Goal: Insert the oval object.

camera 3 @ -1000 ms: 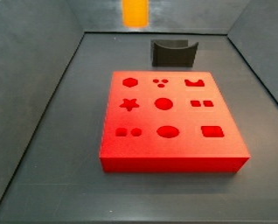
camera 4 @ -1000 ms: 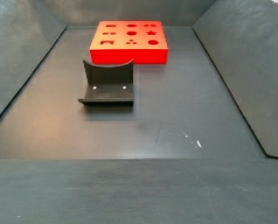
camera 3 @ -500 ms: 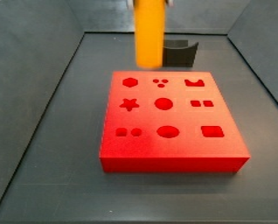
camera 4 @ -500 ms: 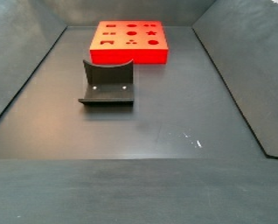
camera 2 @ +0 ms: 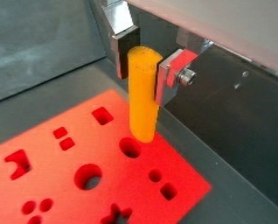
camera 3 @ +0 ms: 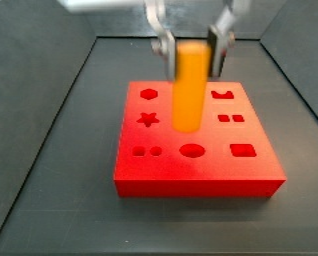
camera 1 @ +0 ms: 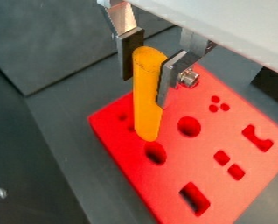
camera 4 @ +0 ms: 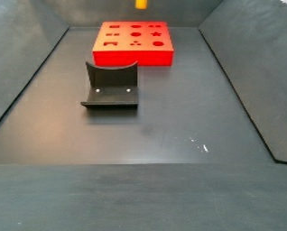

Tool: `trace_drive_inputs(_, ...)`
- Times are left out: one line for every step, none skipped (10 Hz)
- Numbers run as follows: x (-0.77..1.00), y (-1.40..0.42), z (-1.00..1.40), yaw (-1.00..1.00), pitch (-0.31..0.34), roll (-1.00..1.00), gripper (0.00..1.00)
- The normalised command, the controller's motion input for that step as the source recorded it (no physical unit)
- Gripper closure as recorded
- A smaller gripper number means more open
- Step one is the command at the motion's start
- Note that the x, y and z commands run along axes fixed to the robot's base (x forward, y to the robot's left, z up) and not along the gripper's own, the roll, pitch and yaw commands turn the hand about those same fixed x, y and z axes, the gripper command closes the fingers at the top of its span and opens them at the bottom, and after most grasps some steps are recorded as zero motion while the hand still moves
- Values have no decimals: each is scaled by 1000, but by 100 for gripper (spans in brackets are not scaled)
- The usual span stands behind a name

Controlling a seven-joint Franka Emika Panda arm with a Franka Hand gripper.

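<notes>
Gripper (camera 1: 149, 63) clamped on oval object (camera 1: 146, 94), peg hanging upright between the plates. Red block (camera 2: 94, 175) right below, peg tip over its cutouts, contact hard to tell. Side view blurry on gripper (camera 3: 191, 42). Fixture (camera 4: 111, 87) well apart on worktop (camera 4: 171, 126).

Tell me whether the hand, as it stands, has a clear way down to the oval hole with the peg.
Probably yes: the hand holds the peg upright above the red block, nothing between.
</notes>
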Motion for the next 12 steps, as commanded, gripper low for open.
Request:
trace_drive_inputs(814, -260, -434, 163, 0, 139, 100)
trace_drive_inputs(860, -71, -374, 223, 0, 50, 100)
trace_drive_inputs(914, 0, -326, 191, 31, 23, 100)
trace_drive_inputs(551, 203, -171, 0, 61, 0, 100)
trace_drive_inputs(106, 186, -151, 17, 44, 0, 100)
trace_drive_inputs(-63, 149, -160, 23, 1, 0, 100)
trace_drive_inputs(0, 51, -151, 0, 20, 39, 100)
trace_drive_inputs(0, 0, -237, 0, 30, 139, 100)
trace_drive_inputs(-209, 31, -246, 0, 26, 146, 100)
trace_drive_inputs(-191, 6, -220, 0, 7, 111, 100)
trace_drive_inputs(-126, 0, -223, 0, 0, 91, 100)
trace_drive_inputs(-126, 0, -211, 0, 0, 90, 100)
